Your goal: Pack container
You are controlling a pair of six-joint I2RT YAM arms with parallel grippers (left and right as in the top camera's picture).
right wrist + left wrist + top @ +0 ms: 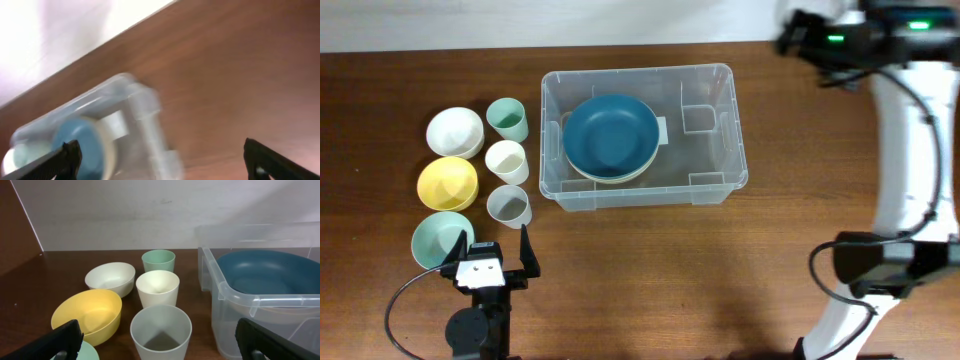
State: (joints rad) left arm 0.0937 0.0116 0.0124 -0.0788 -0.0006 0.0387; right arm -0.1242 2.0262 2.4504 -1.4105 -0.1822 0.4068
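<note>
**Surface** (pixel 670 280): brown wood, carrying every item.

**Container** (pixel 638 70): a clear bin, ahead of the left claw (pixel 488 256) and off to its right. It is well apart from the right claw (pixel 162 157), which hangs beyond the bin's far right corner. The right-wrist view is blurred.

**Blue bowl** (pixel 611 135): already inside the container's left half, seemingly nested in a cream bowl whose rim shows beneath it. The right half is bare.

**Unpacked bowls:** the pale green bowl (pixel 442 240) is just beside the left claw's left finger. The yellow bowl (pixel 448 183) and the white bowl (pixel 455 131) lie farther ahead on that side.

**Unpacked cups, in a row straight ahead of the left claw:** the grey cup (pixel 509 206) is nearest, then the cream cup (pixel 507 161), with the green cup (pixel 507 119) farthest.

**Claws:** both are released, with fingers spread wide and nothing held.

**Step in hand (judged):** packing is begun but far from done, with six items outside. The left claw appears posed to approach the grey cup.

**Next move (judged):** advance and lower so the fingers straddle the grey cup without nudging the cream cup behind it or the pale green bowl alongside. Clench, lift above the container's near wall, carry rightward and release over the bare half.
</note>
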